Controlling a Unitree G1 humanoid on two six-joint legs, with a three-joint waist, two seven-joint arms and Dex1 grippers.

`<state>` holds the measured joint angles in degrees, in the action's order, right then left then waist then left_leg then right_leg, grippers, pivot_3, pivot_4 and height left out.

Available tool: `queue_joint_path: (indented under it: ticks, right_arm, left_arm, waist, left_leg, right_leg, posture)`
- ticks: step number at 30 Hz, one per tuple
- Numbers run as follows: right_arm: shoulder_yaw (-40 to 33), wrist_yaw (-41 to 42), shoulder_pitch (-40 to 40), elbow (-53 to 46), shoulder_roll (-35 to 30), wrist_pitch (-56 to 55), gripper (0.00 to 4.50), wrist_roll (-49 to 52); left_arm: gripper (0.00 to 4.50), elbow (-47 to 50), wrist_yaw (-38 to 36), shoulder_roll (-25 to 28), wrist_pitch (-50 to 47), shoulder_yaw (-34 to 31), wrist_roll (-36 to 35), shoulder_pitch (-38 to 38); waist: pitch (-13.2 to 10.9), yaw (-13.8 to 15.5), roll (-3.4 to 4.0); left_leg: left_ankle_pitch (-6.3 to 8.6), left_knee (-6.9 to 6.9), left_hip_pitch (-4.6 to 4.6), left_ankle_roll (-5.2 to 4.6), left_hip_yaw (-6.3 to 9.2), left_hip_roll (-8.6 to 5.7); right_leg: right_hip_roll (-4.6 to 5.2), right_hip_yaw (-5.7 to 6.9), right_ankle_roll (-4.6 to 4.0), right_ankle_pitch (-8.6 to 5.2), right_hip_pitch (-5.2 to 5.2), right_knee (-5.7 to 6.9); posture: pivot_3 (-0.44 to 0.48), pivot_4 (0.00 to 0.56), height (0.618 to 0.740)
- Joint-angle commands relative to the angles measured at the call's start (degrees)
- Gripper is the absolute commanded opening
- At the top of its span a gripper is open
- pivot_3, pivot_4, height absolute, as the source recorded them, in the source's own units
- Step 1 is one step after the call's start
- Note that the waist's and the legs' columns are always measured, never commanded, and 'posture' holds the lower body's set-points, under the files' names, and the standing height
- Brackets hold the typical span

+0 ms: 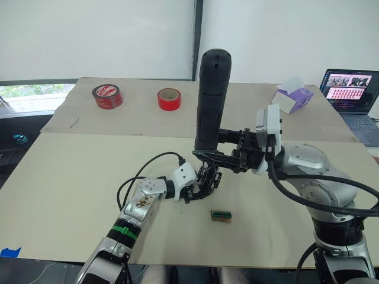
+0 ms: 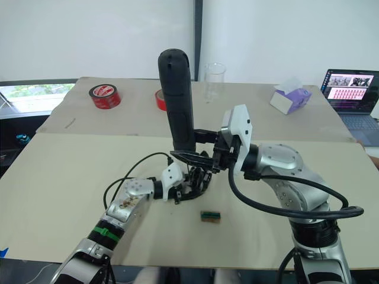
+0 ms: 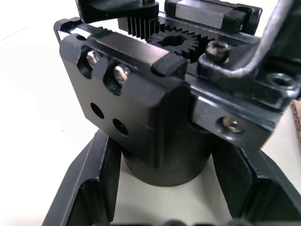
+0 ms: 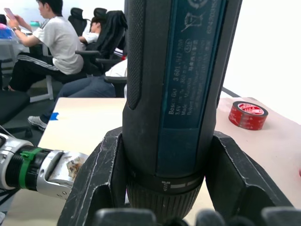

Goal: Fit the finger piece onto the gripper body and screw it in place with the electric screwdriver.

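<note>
Overhead, right gripper (image 1: 228, 155) with upright electric screwdriver (image 1: 210, 100) above left-held gripper body (image 1: 208, 178).

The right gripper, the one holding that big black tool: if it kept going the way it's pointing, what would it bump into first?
The right gripper, shut on the upright electric screwdriver, points toward the robot's left. Going straight on, it would probably pass over the gripper body held by the left gripper and meet nothing else before the table, though depth is unclear.

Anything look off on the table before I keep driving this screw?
Nothing stands out. The right claw holds the electric screwdriver upright over the gripper body, which the left claw grips. The small green-brown block lies loose nearby.
</note>
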<state>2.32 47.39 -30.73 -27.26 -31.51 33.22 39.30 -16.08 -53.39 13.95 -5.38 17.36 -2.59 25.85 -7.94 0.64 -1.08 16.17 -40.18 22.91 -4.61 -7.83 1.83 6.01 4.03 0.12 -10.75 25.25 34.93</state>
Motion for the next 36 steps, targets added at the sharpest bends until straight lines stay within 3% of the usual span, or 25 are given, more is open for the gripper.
queue_joint_path:
  ticks: [1, 36]
  right_arm:
    - [-0.6, 0.2, -0.7, -1.6, 0.0, -1.1, 1.93, 0.1]
    - [-0.5, 1.7, -1.5, -1.8, -1.2, -1.1, 1.93, -0.4]
  left_arm:
    - [2.29, -2.1, -1.1, 0.8, -2.7, 2.0, 0.9, -1.9]
    - [2.29, -1.8, -1.1, 0.8, -3.0, 2.1, 0.9, -2.1]
  waist:
    - [0.0, 0.0, 0.0]
    - [0.0, 0.0, 0.0]
  left_leg:
    - [0.0, 0.0, 0.0, 0.0, 0.0, 0.0]
    - [0.0, 0.03, 0.0, 0.0, 0.0, 0.0]
  right_leg:
    - [0.0, 0.0, 0.0, 0.0, 0.0, 0.0]
    - [0.02, 0.01, 0.0, 0.0, 0.0, -0.03]
  posture:
    - [0.0, 0.15, 0.74]
    - [0.0, 0.15, 0.74]
